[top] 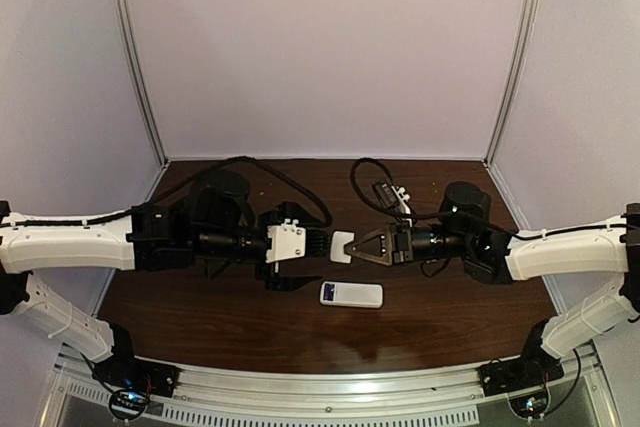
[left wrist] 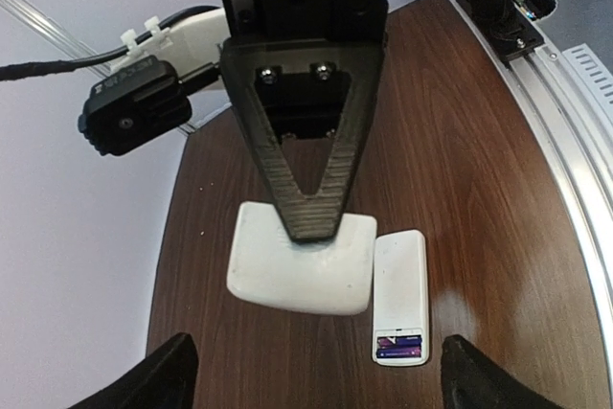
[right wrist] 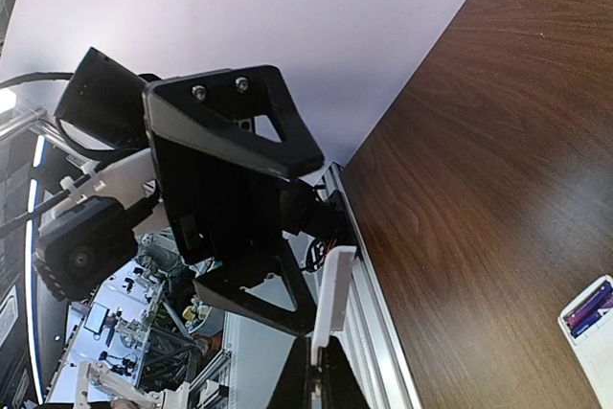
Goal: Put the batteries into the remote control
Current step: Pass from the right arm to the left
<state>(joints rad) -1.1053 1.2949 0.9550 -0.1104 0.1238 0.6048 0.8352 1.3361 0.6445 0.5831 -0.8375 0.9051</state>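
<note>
— Top external: what's going on w/ the remote control (top: 351, 294)?
— It's lying flat on the table (top: 200, 317), back side up, twd the near edge, just below the gap btwn the 2 grippers. Neither one is touching it.
— Batteries?
— The batteries (left wrist: 399, 346) are sitting side by side in the open compartment at one end of the remote, purple-blue w/ a bit of red showing. In the top view that end is pointing twd the left arm.
— Right gripper (left wrist: 311, 229)?
— It's pointing left, w/ its fingers pressing together on a white plate (left wrist: 287, 275) and pinching it by one edge. It's holding the plate off the table, above and just beside the remote in the left wrist view.
— Left gripper (left wrist: 316, 342)?
— It's facing the right one, close to the plate. Its fingers (left wrist: 144, 380) are sitting wide apart at both bottom corners of the left wrist view, gripping nothing.
— Right wrist cam?
— It's showing the plate edge-on, w/ the left gripper's black body behind it. The remote's open end is peeking in at the lower right corner.
</note>
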